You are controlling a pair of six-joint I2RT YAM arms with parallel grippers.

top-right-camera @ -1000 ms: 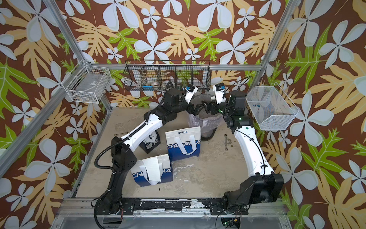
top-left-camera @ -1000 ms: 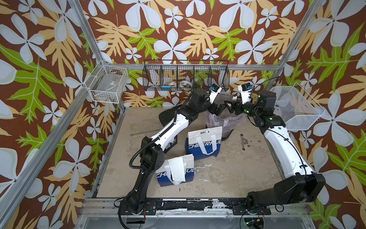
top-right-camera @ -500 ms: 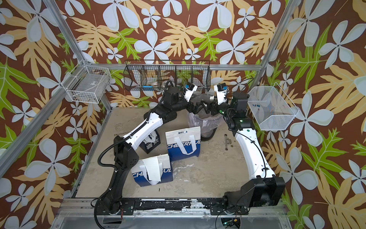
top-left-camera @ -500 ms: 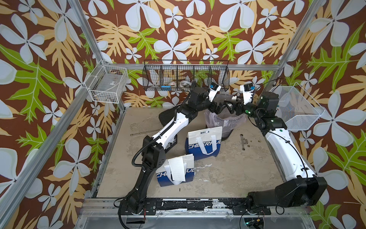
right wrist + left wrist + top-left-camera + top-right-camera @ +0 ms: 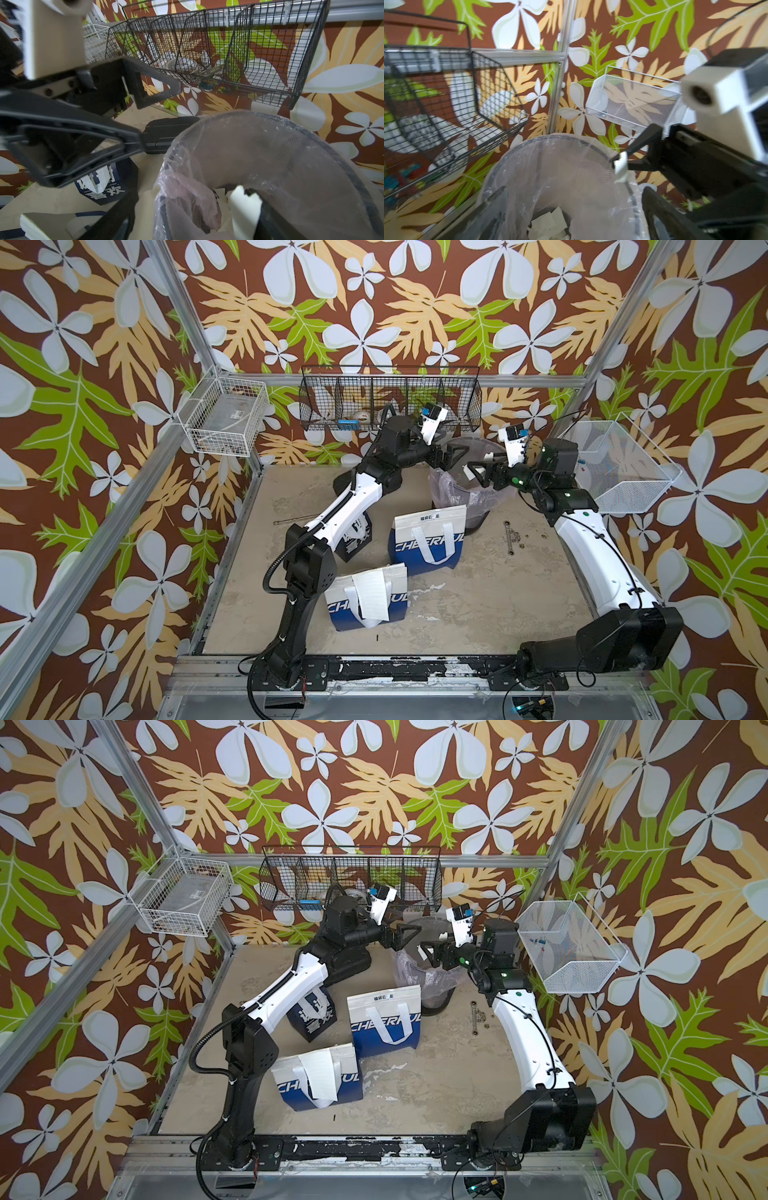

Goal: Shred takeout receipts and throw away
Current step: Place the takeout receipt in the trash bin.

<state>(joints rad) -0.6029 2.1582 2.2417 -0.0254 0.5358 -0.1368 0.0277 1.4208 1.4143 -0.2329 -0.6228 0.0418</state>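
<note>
step: dropping torn receipt pieces into the bin (image 5: 478, 443); both arms reach over its mouth
left gripper (image 5: 453, 456): jaws spread wide, nothing between them; hangs above the rim
right gripper (image 5: 478, 473): jaws apart; 1 white scrap (image 5: 243, 205) clings to a fingertip (image 5: 267, 211) and is not pinched (it looks stuck rather than held)
bin contents: clear plastic liner (image 5: 571, 166) over black mesh; white torn pieces (image 5: 548, 223) lie at the bottom
receipts: 1 whole slip (image 5: 371, 598) lies across the front of the nearest bag (image 5: 340, 608), well apart from the bin; I cannot tell from these views where any other whole slip is
progress (judgement): some paper is shredded and binned; at least 1 slip is untouched, so the task is partway
doing it well: keep the right fingertip inside the ring of the rim; free the scrap with a small shake or a light wipe on the inner liner; failing that, the left gripper could pluck it off; check that the finger is bare before moving to the next slip
risk: the scrap may fall off over the table (image 5: 478, 593) if the arm leaves first; the thin liner could snag on a jaw and lift out
</note>
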